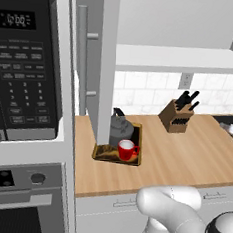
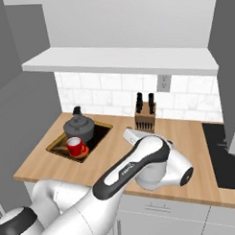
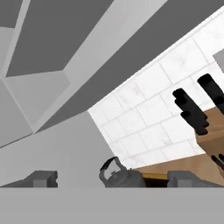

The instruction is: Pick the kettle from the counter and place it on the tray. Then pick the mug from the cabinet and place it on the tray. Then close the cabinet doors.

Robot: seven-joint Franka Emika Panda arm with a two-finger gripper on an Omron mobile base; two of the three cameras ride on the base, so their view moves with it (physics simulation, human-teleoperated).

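Cabinet doors stand open, long axis vertical, the left one edge-on over the tray; gripper jaws spread wide, holding nothing, well apart from the doors; kettle and mug sit upright on the tray, at the counter's left end.

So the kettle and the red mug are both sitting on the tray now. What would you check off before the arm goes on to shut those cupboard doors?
1. kettle upright on the tray: ok.
2. mug on the tray beside the kettle: ok.
3. gripper open, nothing between its fingertips: ok.
4. cabinet doors shut: not ok, the left door stands open over the counter.
5. Door's bar handle free of obstruction: ok.
6. Right door's position: cannot tell.
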